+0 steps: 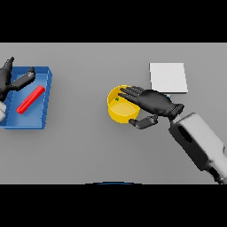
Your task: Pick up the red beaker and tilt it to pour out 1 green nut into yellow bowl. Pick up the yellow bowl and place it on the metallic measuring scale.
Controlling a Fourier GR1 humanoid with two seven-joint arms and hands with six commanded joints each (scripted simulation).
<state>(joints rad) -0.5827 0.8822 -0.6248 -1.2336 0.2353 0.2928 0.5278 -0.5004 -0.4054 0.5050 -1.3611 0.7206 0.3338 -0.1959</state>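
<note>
Yellow bowl (120, 111) stands near the middle of the grey desk (88, 150), a green nut (117, 99) inside it; right robot hand (153, 103) reaches over its rim, fingers spread above the bowl and thumb beside its near wall, not closed on it; metallic measuring scale (168, 77) lies just beyond; red beaker (31, 99) lies on its side in the blue tray (44, 111) at left; left robot hand (11, 79) hovers open over the tray's far end.

The beaker (31, 99) lies in the tray (46, 88) at far left. The bowl (116, 113) sits mid-table, the scale (168, 77) behind to its right.
</note>
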